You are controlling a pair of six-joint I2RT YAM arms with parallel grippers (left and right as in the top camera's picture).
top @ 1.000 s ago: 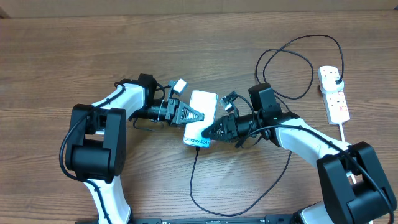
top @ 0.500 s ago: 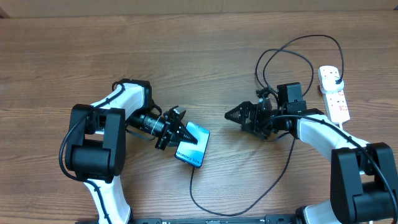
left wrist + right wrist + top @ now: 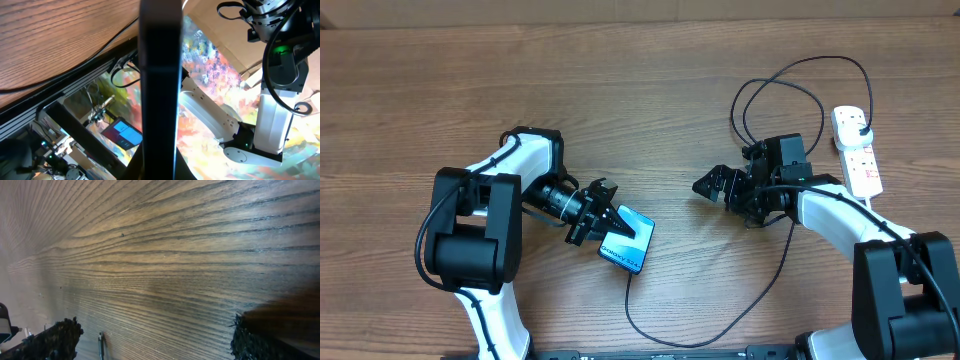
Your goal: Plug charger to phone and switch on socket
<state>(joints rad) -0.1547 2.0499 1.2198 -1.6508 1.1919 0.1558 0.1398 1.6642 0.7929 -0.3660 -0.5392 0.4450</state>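
My left gripper (image 3: 606, 222) is shut on the phone (image 3: 628, 242), which is tilted with its blue screen facing up and to the right, well above the table. In the left wrist view the phone (image 3: 160, 85) shows edge-on as a dark upright bar between my jaws. The charger cable (image 3: 645, 325) reaches the phone's lower edge, loops along the front of the table and runs up to its black plug (image 3: 861, 126) in the socket (image 3: 860, 160), a white power strip at the far right. My right gripper (image 3: 711, 186) (image 3: 155, 337) is open and holds nothing, well right of the phone.
The cable makes big loops (image 3: 790, 100) at the back right, just behind my right arm. The strip's thick white cord (image 3: 876, 215) runs toward the front edge past that arm. Bare wooden table (image 3: 165, 255) lies under the right gripper.
The right gripper opened, let go at the phone's lower end and drew back to the right. The left gripper carried the phone down and left, turning it.
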